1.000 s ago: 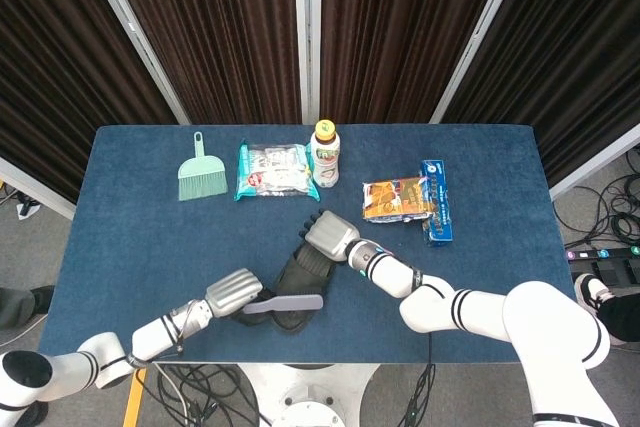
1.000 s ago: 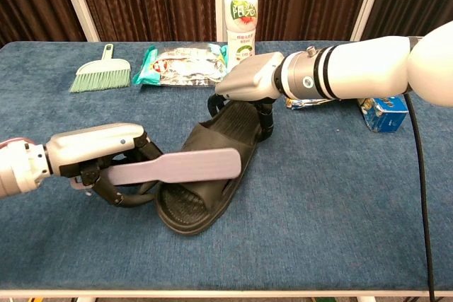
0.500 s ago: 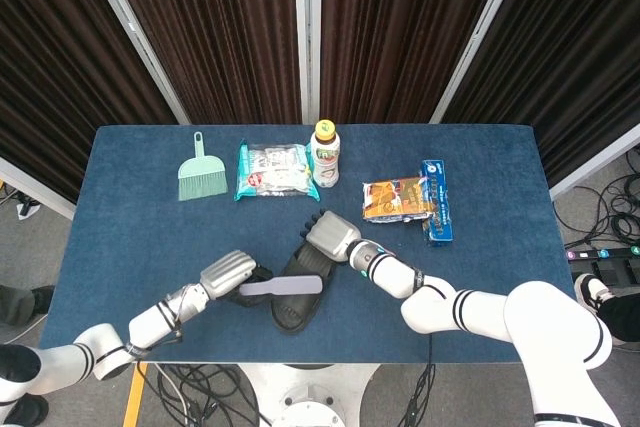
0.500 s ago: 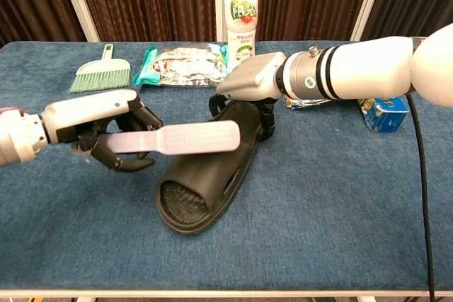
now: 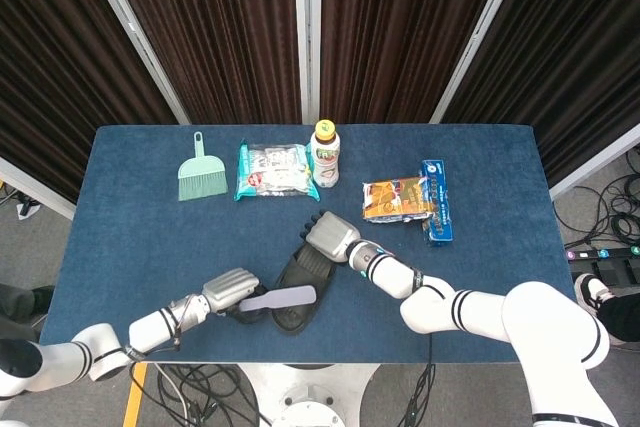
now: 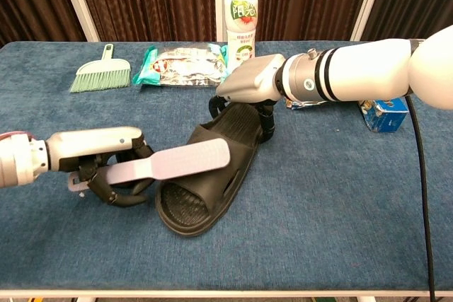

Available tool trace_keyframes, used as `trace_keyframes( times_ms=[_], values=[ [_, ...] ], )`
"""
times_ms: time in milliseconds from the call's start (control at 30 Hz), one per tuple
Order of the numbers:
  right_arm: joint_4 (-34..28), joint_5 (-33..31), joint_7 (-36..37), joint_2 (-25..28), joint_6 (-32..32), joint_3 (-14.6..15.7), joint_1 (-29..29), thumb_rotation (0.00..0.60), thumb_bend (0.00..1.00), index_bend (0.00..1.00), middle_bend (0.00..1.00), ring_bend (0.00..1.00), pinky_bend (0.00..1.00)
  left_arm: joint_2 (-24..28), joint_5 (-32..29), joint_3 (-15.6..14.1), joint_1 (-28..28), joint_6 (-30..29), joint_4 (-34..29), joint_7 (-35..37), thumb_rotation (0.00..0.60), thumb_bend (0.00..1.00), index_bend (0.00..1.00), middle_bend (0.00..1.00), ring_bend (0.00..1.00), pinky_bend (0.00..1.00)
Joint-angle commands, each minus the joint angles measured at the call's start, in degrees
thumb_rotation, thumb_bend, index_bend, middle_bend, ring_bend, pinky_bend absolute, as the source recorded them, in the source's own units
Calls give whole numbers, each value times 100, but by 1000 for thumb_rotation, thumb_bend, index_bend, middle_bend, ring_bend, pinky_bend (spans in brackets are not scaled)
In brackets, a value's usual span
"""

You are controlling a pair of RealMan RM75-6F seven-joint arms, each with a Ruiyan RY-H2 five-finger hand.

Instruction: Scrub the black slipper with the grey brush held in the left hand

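Hiding slipper strap: grey brush head

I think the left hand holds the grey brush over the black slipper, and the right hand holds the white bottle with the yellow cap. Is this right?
Not quite. The left hand does hold the grey flat brush over the black rubber slipper, but the right hand holds the slipper's far end, not the bottle. The chest view shows the white bottle with the yellow cap standing untouched behind it.

Left hand sat low at near left, fingers curled around a handle; right hand reached in from the right, fingers pointing down
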State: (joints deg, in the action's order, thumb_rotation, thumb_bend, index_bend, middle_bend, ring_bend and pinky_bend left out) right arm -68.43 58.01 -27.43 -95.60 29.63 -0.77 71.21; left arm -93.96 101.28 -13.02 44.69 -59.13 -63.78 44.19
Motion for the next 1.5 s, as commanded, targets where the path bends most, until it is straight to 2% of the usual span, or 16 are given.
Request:
trace_keyframes(
  times_ms=[33, 133, 233, 333, 367, 433, 533, 667, 733, 800, 933, 1033, 1100, 1233, 1300, 1500],
  values=[
    [-7, -5, 5, 5, -1, 1, -3, 600, 224, 443, 361, 173, 208, 219, 113, -111, -66, -208, -273, -95, 600, 627, 1000, 1000, 1000, 1000],
    [-47, -19, -7, 34, 11, 6, -7, 600, 221, 398, 345, 155, 181, 409, 146, -115, -177, -513, -484, -130, 600, 627, 1000, 1000, 1000, 1000],
    [-118, -90, -39, 78, 12, 19, -6, 600, 154, 243, 276, 65, 117, 571, 97, -65, -260, -710, -635, -128, 600, 626, 1000, 1000, 1000, 1000],
    [-207, -202, -110, 121, 38, 45, 0, 600, 95, 43, 120, 0, 24, 626, -101, 70, -340, -757, -646, -127, 600, 626, 1000, 1000, 1000, 1000],
    [-253, -255, -139, 145, 54, 54, 2, 600, 79, 9, 59, 0, 5, 614, -224, 140, -376, -732, -614, -112, 600, 625, 1000, 1000, 1000, 1000],
    [-353, -335, -174, 203, 97, 60, -1, 600, 62, 0, 4, 0, 0, 566, -460, 262, -437, -648, -525, -84, 600, 626, 1000, 1000, 1000, 1000],
    [-602, -441, -209, 389, 256, 41, -33, 600, 51, 0, 0, 0, 0, 431, -964, 504, -573, -423, -316, -240, 600, 625, 1000, 1000, 1000, 1000],
    [-1156, -393, -229, 878, 657, -12, -158, 600, 49, 0, 0, 0, 0, 220, -1599, 848, -803, -267, -34, -808, 600, 625, 1000, 1000, 998, 996],
    [-1424, -349, -193, 1143, 849, -55, -241, 600, 49, 0, 0, 0, 0, 184, -1827, 954, -859, -151, 41, -1140, 600, 622, 993, 1000, 977, 967],
    [-1721, -299, -99, 1459, 1067, -114, -367, 600, 48, 0, 0, 0, 0, 169, -2057, 1075, -912, -56, 72, -1533, 600, 611, 940, 989, 922, 905],
    [-2244, -89, 118, 2044, 1487, -146, -688, 600, 48, 0, 0, 0, 0, 186, -2329, 1261, -1011, -44, 5, -2094, 600, 585, 761, 884, 798, 817],
    [-2575, 152, 339, 2450, 1788, -116, -987, 600, 48, 0, 0, 0, 0, 166, -2377, 1334, -1096, -216, 26, -2660, 600, 563, 621, 735, 625, 736],
    [-2756, 341, 536, 2696, 1965, -85, -1203, 600, 48, 0, 0, 0, 0, 133, -2388, 1372, -1151, -329, 58, -3004, 600, 542, 491, 597, 467, 619],
    [-2966, 749, 910, 3072, 2289, 9, -1628, 600, 49, 0, 0, 0, 0, 130, -2373, 1436, -1244, -418, -15, -3099, 600, 454, 330, 418, 292, 428],
    [-3011, 919, 1072, 3192, 2439, 58, -1822, 600, 49, 0, 0, 0, 0, 168, -2331, 1442, -1270, -439, -62, -3096, 596, 383, 274, 343, 229, 352],
    [-3082, 1422, 1604, 3522, 2958, 255, -2501, 600, 49, 0, 0, 0, 0, 334, -2185, 1416, -1385, -594, -225, -3382, 508, 251, 190, 230, 145, 263]
  ],
)
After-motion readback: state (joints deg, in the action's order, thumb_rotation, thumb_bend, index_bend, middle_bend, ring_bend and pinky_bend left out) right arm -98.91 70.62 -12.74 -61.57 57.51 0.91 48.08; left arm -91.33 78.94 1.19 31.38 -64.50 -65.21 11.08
